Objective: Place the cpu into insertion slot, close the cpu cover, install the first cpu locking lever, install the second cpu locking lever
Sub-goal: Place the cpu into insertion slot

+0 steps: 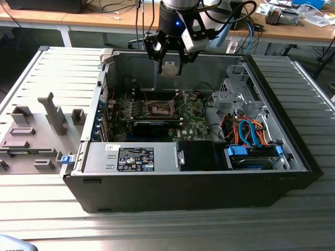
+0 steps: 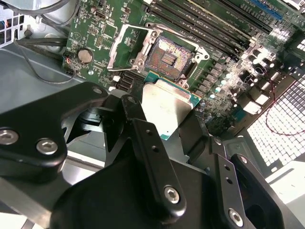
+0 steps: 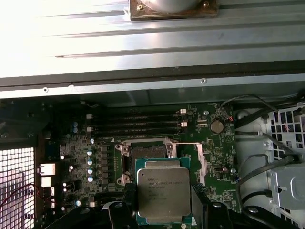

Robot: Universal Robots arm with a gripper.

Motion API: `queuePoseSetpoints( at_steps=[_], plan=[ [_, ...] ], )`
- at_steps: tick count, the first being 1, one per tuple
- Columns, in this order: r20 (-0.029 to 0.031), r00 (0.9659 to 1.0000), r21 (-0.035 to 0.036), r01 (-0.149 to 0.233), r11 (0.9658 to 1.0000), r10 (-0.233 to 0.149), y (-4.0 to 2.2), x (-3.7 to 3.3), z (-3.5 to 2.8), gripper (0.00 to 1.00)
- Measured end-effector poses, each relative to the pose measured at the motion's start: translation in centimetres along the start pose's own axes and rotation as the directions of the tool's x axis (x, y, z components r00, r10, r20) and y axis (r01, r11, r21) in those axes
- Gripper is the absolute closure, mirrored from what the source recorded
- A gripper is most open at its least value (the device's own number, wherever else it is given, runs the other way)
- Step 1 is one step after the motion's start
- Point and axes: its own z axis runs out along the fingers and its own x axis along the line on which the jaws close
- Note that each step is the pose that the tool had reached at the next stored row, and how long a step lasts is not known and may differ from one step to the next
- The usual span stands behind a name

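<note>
We judge the first step in hand: our black gripper (image 1: 171, 68), jaws closed on the flat square silver-grey cpu (image 3: 163, 191), hangs well above the dark-centred, silver-rimmed square insertion slot (image 2: 170, 56), and seating calls for square alignment.

Counted in the exterior view: one arm (image 1: 178, 15), one gripper (image 1: 171, 70), one open case (image 1: 209, 193), one black card (image 1: 152, 127), one labelled silver box (image 1: 131, 157). On the green board in the first wrist view: one cpu (image 3: 163, 193), one slot (image 3: 145, 151), four long memory slots (image 3: 138, 122) side by side, one coin battery (image 3: 217, 126); in the second wrist view, one cover (image 2: 116, 46). At the exterior view's right, orange and blue cables (image 1: 251, 130), too tangled to number.
</note>
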Motion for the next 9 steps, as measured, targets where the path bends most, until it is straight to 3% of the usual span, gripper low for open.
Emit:
queuePoseSetpoints(
  at_steps=[9],
  plan=[
    [0.001, 0.9999, -0.0002, -0.011, 0.9999, 0.011, 0.0, 0.0, 0.04, 0.45]
  ],
)
